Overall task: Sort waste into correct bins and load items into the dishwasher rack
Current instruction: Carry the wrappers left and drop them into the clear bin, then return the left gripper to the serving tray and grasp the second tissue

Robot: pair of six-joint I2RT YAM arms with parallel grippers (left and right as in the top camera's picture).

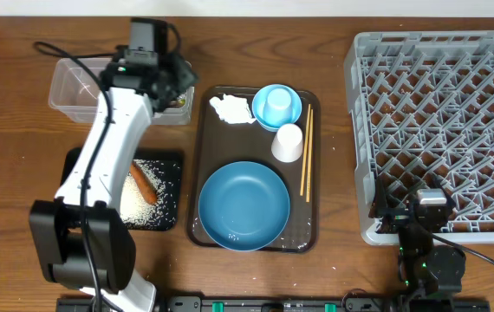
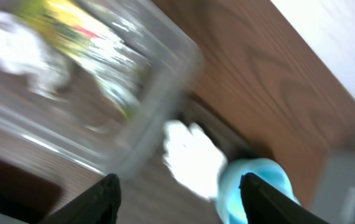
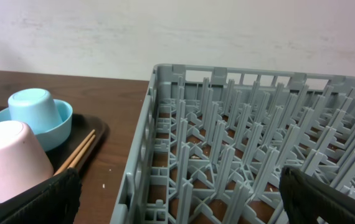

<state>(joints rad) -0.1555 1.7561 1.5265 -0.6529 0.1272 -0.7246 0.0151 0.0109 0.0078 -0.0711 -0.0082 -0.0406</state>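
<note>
- Dark brown serving tray: rounded rectangle, low glossy rim, mid-desk; brown wood-grain top, with a plain pale wall behind in the right wrist view.
- On that tray: large round dark-blue plate, smooth, at the near end; small light-blue bowl at the far right corner, with a light-blue cup upside down in it; crumpled white tissue at the far left corner; small white cup upside down just beside the bowl; thin wooden chopsticks along the right rim.
- Left of the serving tray: shallow black rectangular tray holding scattered white rice grains and a small orange carrot, partly hidden under the white arm.
- Far left of the serving tray: clear plastic tub, rounded corners. Inside, in the blurred left wrist view, a green-yellow wrapper with silver foil, plus something white, too smeared to name.
- Left claw over the tub's end nearest the serving tray, dark fingers apart, nothing between them.
- Right of the serving tray: square grey plastic rack, lattice of pegs, cut off at the frame edge.
- Right claw at the rack's near corner, spread wide, empty; the whole claw in view.
</note>
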